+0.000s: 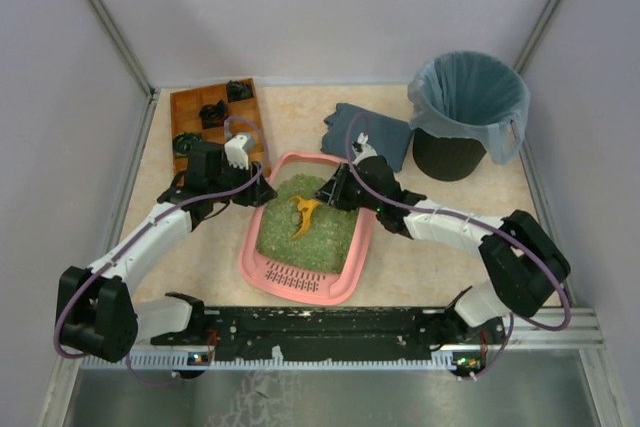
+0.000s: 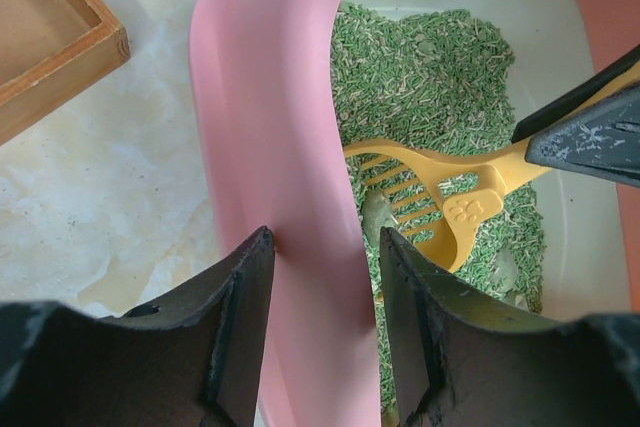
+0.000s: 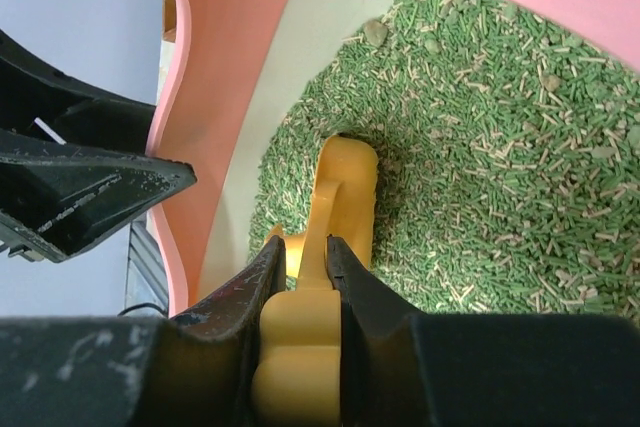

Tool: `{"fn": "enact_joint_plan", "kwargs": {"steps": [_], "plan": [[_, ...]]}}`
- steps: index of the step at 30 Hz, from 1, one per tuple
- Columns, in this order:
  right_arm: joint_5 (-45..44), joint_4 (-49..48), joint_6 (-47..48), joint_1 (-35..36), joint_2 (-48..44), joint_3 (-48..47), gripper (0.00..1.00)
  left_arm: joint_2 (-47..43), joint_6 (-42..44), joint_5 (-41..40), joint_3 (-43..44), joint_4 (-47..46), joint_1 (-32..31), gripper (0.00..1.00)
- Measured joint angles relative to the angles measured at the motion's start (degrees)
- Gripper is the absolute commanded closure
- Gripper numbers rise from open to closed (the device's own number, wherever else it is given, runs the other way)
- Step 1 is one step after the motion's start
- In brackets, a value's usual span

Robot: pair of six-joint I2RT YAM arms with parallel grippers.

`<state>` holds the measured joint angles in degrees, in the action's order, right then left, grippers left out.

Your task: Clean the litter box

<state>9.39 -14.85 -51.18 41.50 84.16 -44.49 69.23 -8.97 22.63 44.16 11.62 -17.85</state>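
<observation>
The pink litter box (image 1: 300, 282) lies mid-table with green litter (image 1: 310, 232) and a slotted grille at its near end. My left gripper (image 1: 258, 187) straddles the box's left rim (image 2: 270, 97), one finger outside and one inside, partly open. My right gripper (image 1: 335, 192) is shut on the handle of a yellow slotted scoop (image 1: 303, 213), (image 3: 303, 244). The scoop head (image 2: 440, 197) rests in the litter (image 3: 480, 147), with a few brownish clumps near it. The scoop's handle (image 3: 345, 182) runs down from my right gripper to the head.
A black bin with a blue-grey bag (image 1: 467, 112) stands at the back right. A dark grey cloth (image 1: 365, 132) lies behind the box. A brown wooden compartment tray (image 1: 215, 117) with dark items sits at the back left, close to my left arm.
</observation>
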Motion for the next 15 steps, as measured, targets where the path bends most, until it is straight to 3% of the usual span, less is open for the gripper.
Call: {"fn": "enact_joint_plan", "kwargs": {"steps": [15], "plan": [[-4.48,0.46,-5.64,1.49,-11.52,9.57,1.0,-4.07,-0.22,-1.92,0.0,-0.09,0.0,0.34]]}}
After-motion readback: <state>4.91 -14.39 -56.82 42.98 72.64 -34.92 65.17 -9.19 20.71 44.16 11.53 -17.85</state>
